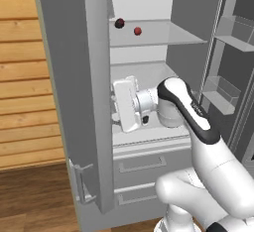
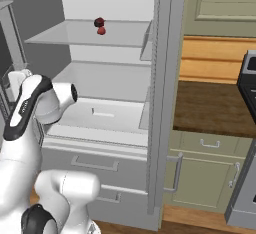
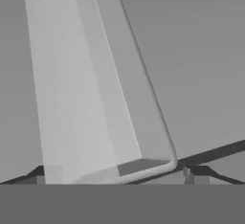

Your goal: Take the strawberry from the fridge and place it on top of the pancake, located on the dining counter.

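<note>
The fridge (image 1: 74, 77) stands with both upper doors open. On its upper glass shelf lies the tiny red strawberry (image 1: 138, 30) (image 2: 101, 30), close beside a darker maroon-black lump (image 1: 119, 23) (image 2: 99, 22). My gripper (image 1: 116, 106) (image 3: 117, 175) hovers in front of the fridge, well below the strawberry, and points sideways at the inner face of the left door. Its fingertips (image 3: 191, 173) stand wide apart, open, with nothing between them. The hand view looks at a grey door ledge. The pancake and the dining counter are out of view.
The left door's edge (image 1: 94, 102) is right by the hand. Door bins (image 1: 223, 92) line the right door. Two drawers (image 1: 141, 164) sit below. A dark counter on green cabinets (image 2: 210, 108) and a stove (image 2: 248, 78) stand to the right.
</note>
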{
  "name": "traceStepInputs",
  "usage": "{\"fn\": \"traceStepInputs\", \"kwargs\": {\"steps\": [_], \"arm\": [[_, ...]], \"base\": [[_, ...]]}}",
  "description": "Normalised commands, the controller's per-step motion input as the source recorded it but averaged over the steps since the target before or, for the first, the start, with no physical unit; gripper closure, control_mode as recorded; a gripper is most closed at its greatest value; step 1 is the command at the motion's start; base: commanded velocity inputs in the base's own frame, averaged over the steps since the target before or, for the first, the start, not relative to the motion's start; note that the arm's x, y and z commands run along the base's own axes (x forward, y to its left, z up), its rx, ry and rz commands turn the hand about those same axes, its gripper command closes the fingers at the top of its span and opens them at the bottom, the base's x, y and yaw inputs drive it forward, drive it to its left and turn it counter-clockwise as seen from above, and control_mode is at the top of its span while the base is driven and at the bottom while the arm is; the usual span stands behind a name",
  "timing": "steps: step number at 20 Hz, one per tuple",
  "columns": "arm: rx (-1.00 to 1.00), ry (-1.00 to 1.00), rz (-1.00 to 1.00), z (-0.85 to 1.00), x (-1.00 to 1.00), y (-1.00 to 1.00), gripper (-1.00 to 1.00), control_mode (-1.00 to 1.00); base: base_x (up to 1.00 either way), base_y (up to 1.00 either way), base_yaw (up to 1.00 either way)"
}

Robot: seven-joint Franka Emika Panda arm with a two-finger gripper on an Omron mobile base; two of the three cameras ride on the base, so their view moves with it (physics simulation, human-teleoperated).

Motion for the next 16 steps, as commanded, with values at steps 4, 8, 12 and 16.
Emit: {"fn": "traceStepInputs", "kwargs": {"steps": [4, 8, 12, 16], "arm": [[0.00, 0.00, 0.00, 0.00, -0.04, 0.53, -1.00, -1.00], [0.00, 0.00, 0.00, 0.00, 0.00, 0.50, -1.00, -1.00], [0.00, 0.00, 0.00, 0.00, 0.00, 0.52, -1.00, -1.00], [0.00, 0.00, 0.00, 0.00, 0.00, 0.36, -1.00, -1.00]], "base": [[0.00, 0.00, 0.00], [0.00, 0.00, 0.00], [0.00, 0.00, 0.00], [0.00, 0.00, 0.00]]}}
